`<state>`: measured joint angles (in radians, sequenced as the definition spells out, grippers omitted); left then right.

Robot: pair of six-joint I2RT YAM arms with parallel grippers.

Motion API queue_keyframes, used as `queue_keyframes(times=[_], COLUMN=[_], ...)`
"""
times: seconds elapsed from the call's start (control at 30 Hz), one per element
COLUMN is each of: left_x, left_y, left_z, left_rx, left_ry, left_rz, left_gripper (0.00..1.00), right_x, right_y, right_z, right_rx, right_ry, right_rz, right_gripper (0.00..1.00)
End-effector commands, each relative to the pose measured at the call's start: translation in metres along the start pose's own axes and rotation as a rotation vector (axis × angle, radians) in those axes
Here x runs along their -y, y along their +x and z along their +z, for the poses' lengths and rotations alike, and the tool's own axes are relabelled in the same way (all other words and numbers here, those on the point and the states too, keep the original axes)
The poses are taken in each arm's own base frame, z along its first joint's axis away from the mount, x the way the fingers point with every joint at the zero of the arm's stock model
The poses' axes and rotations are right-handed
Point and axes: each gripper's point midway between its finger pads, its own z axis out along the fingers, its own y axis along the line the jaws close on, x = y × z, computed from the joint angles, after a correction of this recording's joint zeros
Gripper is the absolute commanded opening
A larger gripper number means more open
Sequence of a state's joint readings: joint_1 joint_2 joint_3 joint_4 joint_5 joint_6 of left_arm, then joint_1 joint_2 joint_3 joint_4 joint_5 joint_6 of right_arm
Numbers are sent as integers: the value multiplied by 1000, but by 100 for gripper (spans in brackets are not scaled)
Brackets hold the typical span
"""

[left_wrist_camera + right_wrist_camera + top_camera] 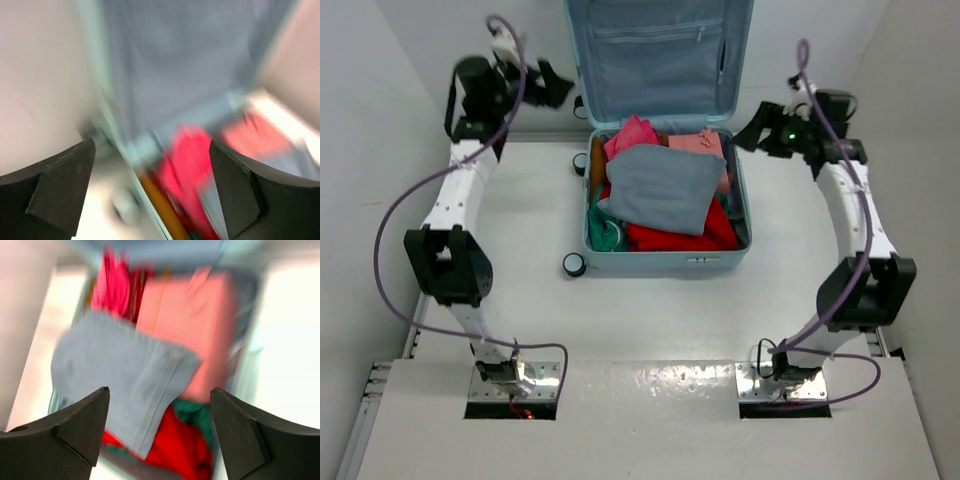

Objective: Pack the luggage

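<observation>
The pale blue luggage (665, 262) lies open at the middle back of the table, its lid (658, 60) standing upright with a blue-grey lining. It holds a folded grey-blue garment (658, 186) on top of red (675, 235), pink (630, 135), salmon (700, 143) and green clothes. My left gripper (552, 87) is open and empty, raised left of the lid. My right gripper (752, 127) is open and empty, raised right of the case. The left wrist view is blurred and shows the case's left rim (150, 195). The right wrist view shows the grey-blue garment (120, 375) and salmon garment (190, 325).
Three black-and-white wheels (574, 264) stick out at the luggage's left side. White walls close in on the left, right and back. Both arm bases (515, 375) sit at the near table edge.
</observation>
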<state>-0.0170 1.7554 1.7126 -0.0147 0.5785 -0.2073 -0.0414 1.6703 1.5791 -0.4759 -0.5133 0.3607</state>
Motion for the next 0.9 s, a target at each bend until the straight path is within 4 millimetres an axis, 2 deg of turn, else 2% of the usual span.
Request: queue_keyframes(times=[0.0, 0.03, 0.07, 0.1, 0.13, 0.17, 0.2, 0.27, 0.3, 0.33, 0.4, 0.43, 0.5, 0.6, 0.63, 0.67, 0.7, 0.73, 0.77, 0.8, 0.87], left_x=[-49, -57, -62, -76, -82, -83, -97, -87, -88, -82, -75, -80, -89, -95, -94, -98, -95, -89, -89, -86, -65], left_y=[-29, -60, -70, -68, -68, -84, -62, -80, -77, -64, -55, -42, -35, -26, -33, -25, -34, -33, -31, -36, -51], left_z=[37, 43, 54, 74, 83, 88, 104, 111, 117, 130, 139, 147, 151, 157, 155, 158, 154, 157, 157, 155, 145], left_rx=[99, 167, 224, 254, 280, 366, 372, 489, 497, 492, 504, 496, 510, 539, 560, 549, 580, 580, 584, 595, 616], left_ry=[-81, -91, -78, -69, -62, -43, -39, -19, -33, -19, 10, -20, -50, -81, -88, -93, -87, -78, -78, -72, 2], left_rz=[-27, -16, -7, -15, -8, 47, 33, 83, 124, 145, 172, 150, 144, 150, 156, 163, 178, 176, 178, 173, 215], left_gripper=[96, 96, 94, 89, 86, 83, 80, 80, 80, 80, 80, 80, 77, 64, 52, 43, 34, 25, 9, 3, 0], right_x=[-9, 6, 10, 23, 26, 27, 34, 45, 52, 57, 67, 74, 78, 81, 84, 86, 85, 88, 86, 85, 85], right_y=[-63, -65, -68, -69, -71, -69, -71, -73, -68, -70, -66, -63, -60, -60, -60, -58, -56, -56, -54, -54, -50], right_z=[-41, -45, -51, -60, -65, -69, -77, -88, -93, -98, -105, -108, -111, -114, -114, -113, -111, -109, -105, -104, -96], right_rx=[243, 257, 268, 264, 268, 262, 268, 277, 261, 261, 251, 247, 231, 221, 214, 205, 194, 190, 180, 177, 162], right_ry=[22, 51, 61, 90, 96, 89, 107, 143, 165, 186, 229, 249, 277, 309, 328, 331, 333, 339, 333, 330, 320], right_rz=[-73, -55, -52, -36, -33, -36, -38, -33, -22, -20, -5, 9, -7, -44, -50, -49, -63, -68, -78, -90, -97], right_gripper=[81, 81, 81, 81, 81, 81, 81, 81, 81, 81, 81, 81, 81, 81, 81, 79, 78, 78, 76, 76, 75])
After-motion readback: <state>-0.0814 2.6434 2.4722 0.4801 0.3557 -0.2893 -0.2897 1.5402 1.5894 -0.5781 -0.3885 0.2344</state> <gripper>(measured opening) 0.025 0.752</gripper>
